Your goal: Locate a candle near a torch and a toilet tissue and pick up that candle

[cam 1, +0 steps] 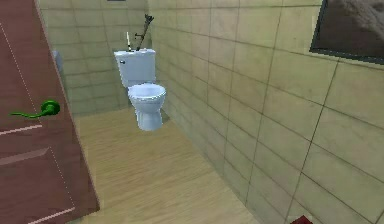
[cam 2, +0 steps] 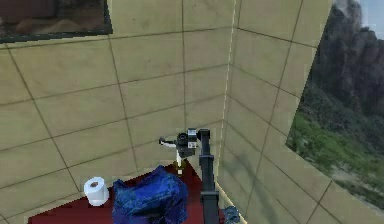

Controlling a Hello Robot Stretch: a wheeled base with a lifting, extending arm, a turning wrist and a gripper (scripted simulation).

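Arm side view: the tool (cam 2: 178, 142) hangs before a tiled wall (cam 2: 90, 90), above a dark red worktop (cam 2: 60, 208) carrying a toilet tissue roll (cam 2: 96, 190) at left and a crumpled blue bundle (cam 2: 150, 197). Whether it holds anything cannot be told. A pale blob (cam 2: 180, 165) just below may be the candle: likely light, waxy, brittle; grip mid-body.

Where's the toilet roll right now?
Arm side view's lower left: the toilet roll stands on a dark red surface, just left of a blue bundle, near the tiled wall.
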